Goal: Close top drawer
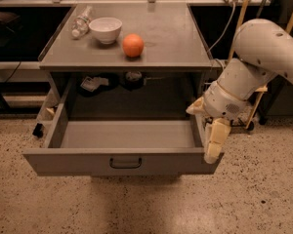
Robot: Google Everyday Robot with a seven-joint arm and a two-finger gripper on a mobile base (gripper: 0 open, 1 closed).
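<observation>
The top drawer [88, 162] is a wide grey metal drawer pulled fully out from under the grey table [171, 43]. Its inside holds a few small items at the back and its flat front panel faces me, with a small dark loop handle [125, 163] at the centre. My gripper [214, 140] hangs from the white arm [261, 48] at the drawer's right front corner, pointing down, level with the front panel's right end.
On the table top stand a white bowl [106, 29], an orange [133, 45] and a lying clear bottle [81, 23]. Small items [94, 83] sit in the dark back part of the drawer. Poles and cables [239, 13] stand at the right. Speckled floor [146, 204] lies in front.
</observation>
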